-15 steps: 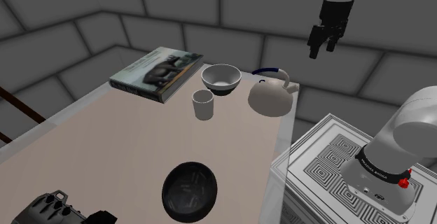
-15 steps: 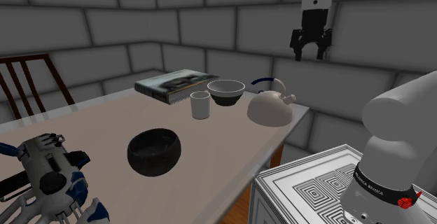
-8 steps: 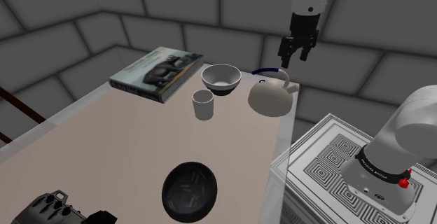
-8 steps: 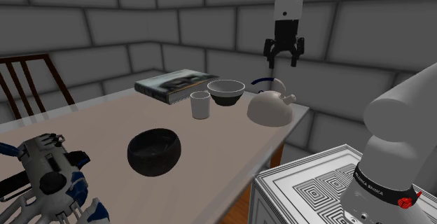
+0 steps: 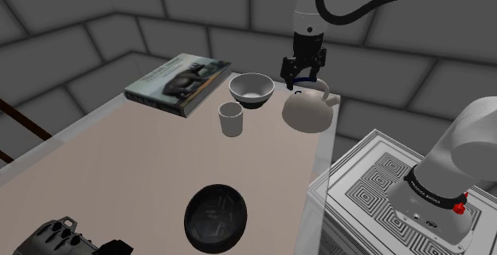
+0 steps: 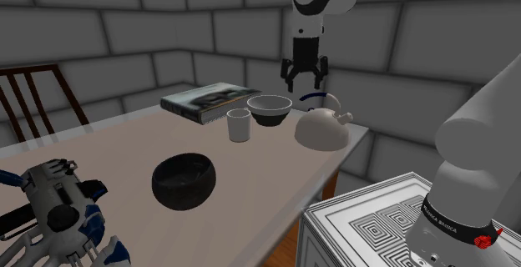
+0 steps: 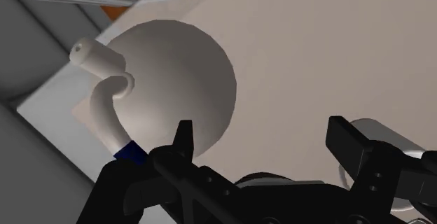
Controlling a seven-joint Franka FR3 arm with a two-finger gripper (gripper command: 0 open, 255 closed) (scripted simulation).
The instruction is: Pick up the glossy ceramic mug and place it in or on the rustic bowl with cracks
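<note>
Hovering spread and empty, the black jaws hang just above the looped handle of a rounded cream kettle (image 5: 307, 111). No grasp yet; pick and place both remain. Small white cylindrical mug (image 5: 231, 119) stands upright on the pale desk (image 5: 119, 158), near the kettle. Likely destination: dark round bowl (image 5: 215, 216), streaked inside, well apart.

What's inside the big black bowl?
Nothing lies in the black bowl; the shoulder view shows just pale streaks on its inside. In the second exterior view its near wall hides the bottom.
</note>
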